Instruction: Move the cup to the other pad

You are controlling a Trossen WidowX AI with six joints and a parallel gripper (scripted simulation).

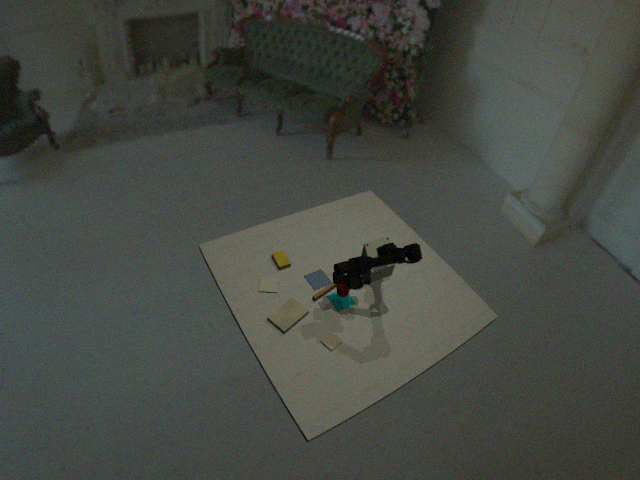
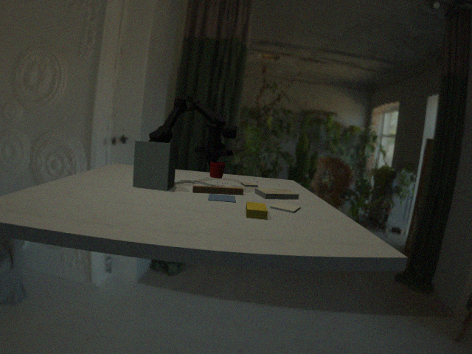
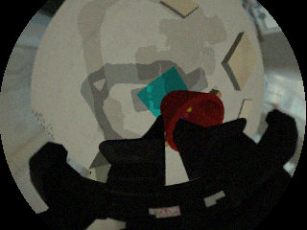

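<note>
The red cup [image 1: 342,289] [image 2: 217,169] [image 3: 169,107] hangs upright in my gripper [image 3: 164,117], which is shut on its wall. A few marbles [image 3: 189,109] show inside the cup in the wrist view. The cup is above the table, over or near the back edge of the teal pad [image 1: 341,302] [image 3: 161,89]; the exact height is hard to tell. The blue-grey pad [image 1: 317,279] [image 2: 221,198] lies bare on the other side of the wooden bar. The teal pad cannot be made out in the exterior view.
The wooden bar [image 1: 324,291] [image 2: 217,189] lies between the two pads. A thick beige slab [image 1: 287,314] [image 2: 276,193] [image 3: 241,62], two thin beige tiles [image 1: 268,285] [image 1: 330,341] and a yellow block [image 1: 281,259] [image 2: 256,210] lie around. A grey box [image 2: 153,164] stands by the arm's base.
</note>
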